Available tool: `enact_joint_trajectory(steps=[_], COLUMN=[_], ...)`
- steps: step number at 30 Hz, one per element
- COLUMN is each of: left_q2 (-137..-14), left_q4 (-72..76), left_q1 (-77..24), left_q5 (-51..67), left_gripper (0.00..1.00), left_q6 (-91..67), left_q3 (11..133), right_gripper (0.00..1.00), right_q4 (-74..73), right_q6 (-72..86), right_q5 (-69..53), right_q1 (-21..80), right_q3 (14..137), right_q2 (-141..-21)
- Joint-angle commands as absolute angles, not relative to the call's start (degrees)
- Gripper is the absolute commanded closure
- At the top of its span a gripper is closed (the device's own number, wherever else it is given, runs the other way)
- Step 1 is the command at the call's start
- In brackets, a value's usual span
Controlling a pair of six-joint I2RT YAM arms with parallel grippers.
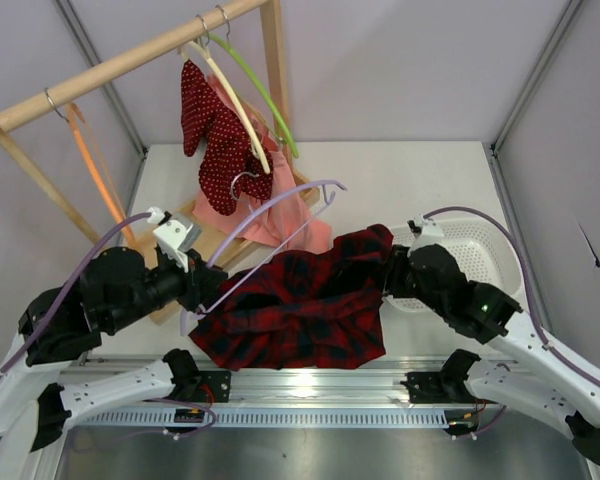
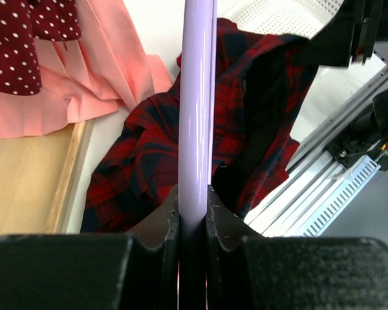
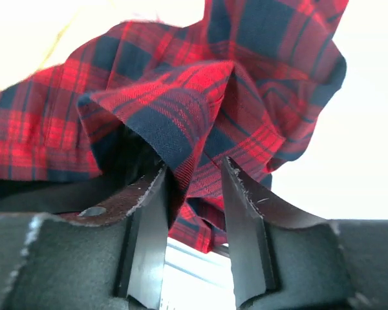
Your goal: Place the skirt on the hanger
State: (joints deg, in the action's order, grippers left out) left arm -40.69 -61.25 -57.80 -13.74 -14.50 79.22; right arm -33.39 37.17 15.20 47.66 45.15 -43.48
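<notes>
At the near table edge, holding hanger over heaped skirt.
Clamped on its bar with left gripper; straddling a fold with right gripper, jaws part-open. Could drop that fold through the slack before reaching the bar.

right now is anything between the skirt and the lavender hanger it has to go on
Nothing visible. The hanger, held by the left gripper, runs directly over the skirt with no other thing between.
</notes>
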Motion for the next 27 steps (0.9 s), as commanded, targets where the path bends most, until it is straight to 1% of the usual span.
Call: enact_joint_trajectory(steps=[1,2,3,6,9,14,16,17,18,19,21,23,25,26,27], left_q2=[-38.42,-38.41,-38.15,-37.71,-37.53,-36.92,-36.39,-36.3,-36.21,-36.12,-35.86,-35.51,-35.25,-35.07,-35.07], left_q4=[-57.22,-57.22,-56.87,-56.25,-56.16,-57.13,-57.3,-57.39,-57.48,-57.57,-57.65,-57.74,-58.01,-58.18,-58.62], left_q1=[-58.1,-58.1,-58.1,-58.1,-58.1,-58.01,-58.01,-58.09,-58.1,-58.1,-58.01,-58.1,-58.1,-58.1,-58.01], left_q5=[-10.12,-10.11,-9.67,-9.06,-8.88,-10.11,-10.55,-10.63,-10.72,-10.9,-10.99,-10.81,-10.72,-10.64,-10.63], left_gripper=[1.0,1.0,1.0,1.0,1.0,1.0,1.0,1.0,1.0,1.0,1.0,1.0,1.0,1.0,1.0], left_q6=[-13.54,-13.45,-13.36,-12.83,-12.66,-13.27,-13.71,-13.8,-13.97,-14.06,-14.41,-14.59,-14.5,-14.5,-14.5], left_q3=[77.01,76.47,75.86,74.45,74.18,73.92,73.74,73.57,73.56,73.48,73.39,73.39,73.74,73.74,73.91], right_gripper=[0.53,0.53,0.49,0.42,0.39,0.38,0.36,0.35,0.3,0.27,0.26,0.26,0.3,0.34,0.44], right_q4=[-44.7,-44.74,-45.95,-45.62,-42.37,-42.97,-42.63,-41.67,-41.14,-40.61,-39.64,-39.64,-39.9,-40.08,-40.17], right_q6=[32.56,31.13,29.72,23.92,18.12,10.82,7.83,7.39,6.95,6.51,6.33,6.24,5.72,5.19,4.84], right_q5=[21.44,21.45,21.1,18.38,13.72,10.38,7.04,5.81,4.76,4.14,7.27,10.09,13.87,14.93,15.99], right_q1=[47.02,47.02,47.11,47.11,47.02,47.28,47.55,47.98,48.34,48.77,50.0,50.36,50.8,51.06,51.15], right_q3=[57.07,58.87,60.45,64.5,66.44,70.57,71.54,71.54,71.46,71.11,70.4,69.44,69.0,68.56,68.38], right_q2=[-46.64,-46.67,-47.8,-52.37,-56.5,-63.62,-64.6,-64.95,-64.95,-65.04,-65.39,-66.18,-68.11,-68.9,-69.78])
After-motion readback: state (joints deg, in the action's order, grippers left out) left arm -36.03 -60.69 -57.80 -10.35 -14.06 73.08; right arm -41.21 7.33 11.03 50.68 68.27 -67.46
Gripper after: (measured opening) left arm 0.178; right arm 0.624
